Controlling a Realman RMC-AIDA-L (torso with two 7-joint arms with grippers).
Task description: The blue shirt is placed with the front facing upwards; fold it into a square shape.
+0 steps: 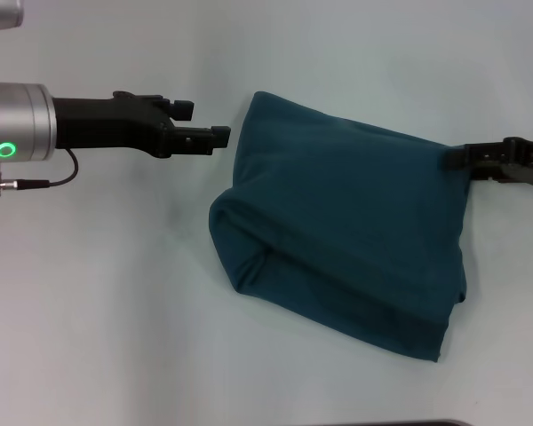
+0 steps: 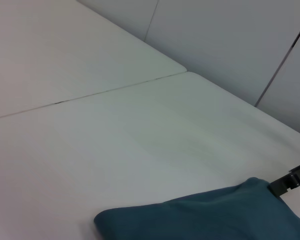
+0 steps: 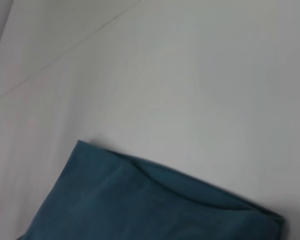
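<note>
Already the blue shirt (image 1: 346, 231) lies bundled mid-bench, roughly square. Toward the left edge, the left gripper (image 1: 204, 124) hovers just clear, jaws spread, probably released. By the right edge, the right gripper (image 1: 457, 161) touches cloth; whether it pinches, I cannot tell.

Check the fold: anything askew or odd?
The blue shirt is a skewed bundle, not a square: edges run diagonally across the table, and its near left side bulges in a puffy roll. Left gripper sits open beside it; right gripper is at its far right corner.
</note>
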